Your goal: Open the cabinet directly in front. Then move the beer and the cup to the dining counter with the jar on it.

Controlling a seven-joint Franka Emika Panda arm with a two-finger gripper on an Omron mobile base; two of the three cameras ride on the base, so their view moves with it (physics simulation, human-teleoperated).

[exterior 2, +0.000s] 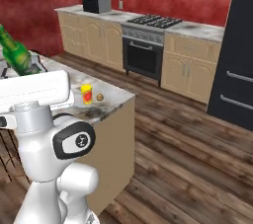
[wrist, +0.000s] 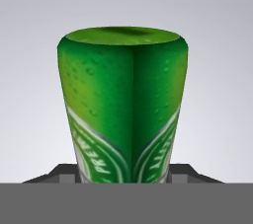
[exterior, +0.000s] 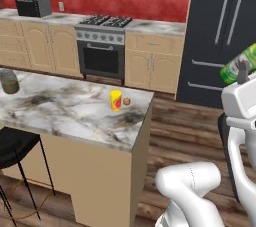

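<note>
Marble spreads across the dining counter, the long island on a tan wood base that fills the lower left of the left base view, with a black stool tucked under its near edge. The cup already stands upright on the marble near the island's end, a small brown round object just beside it, and the jar sits well apart toward the far left. The robot arm rises at the right of that view, off the island's end and over the wood floor, so the step in hand appears to be carrying the beer across to the counter. The gripper is clamped on the beer: in the hand view the dark finger tips sit on either side of the green bottle's labelled body, and the bottle juts out tilted from the hand in both base views. To do this well, the arm should likely swing the bottle over the marble and turn the hand until the bottle stands upright before lowering it. A bare patch between the cup and the jar looks the safest landing spot, away from the counter edge and clear of the cup. The base should meet the marble flat before the jaws part, since a tall slim bottle released at a tilt would probably topple.
</note>
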